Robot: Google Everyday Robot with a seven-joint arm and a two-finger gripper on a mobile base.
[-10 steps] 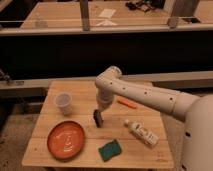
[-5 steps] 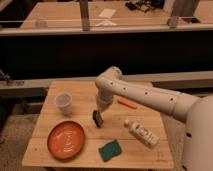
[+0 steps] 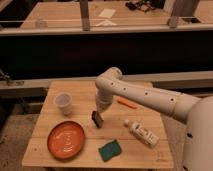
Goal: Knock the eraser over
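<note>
Jaws (image 3: 99, 111) closed on eraser (image 3: 97, 119), mid-table (image 3: 150, 149)

I count one gripper (image 3: 99, 111) holding one eraser (image 3: 97, 119), one cup (image 3: 64, 103), one plate (image 3: 66, 140), one sponge (image 3: 109, 149), one marker (image 3: 126, 103), one bottle (image 3: 141, 132), one table (image 3: 150, 154).

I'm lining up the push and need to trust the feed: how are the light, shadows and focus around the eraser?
Camera view: warm, dim light on the table, with a dark band behind it. The whole picture is soft. The eraser reads as a dark block with blurred edges in the gripper. The orange plate shows a faint sheen and no strong glare.
</note>
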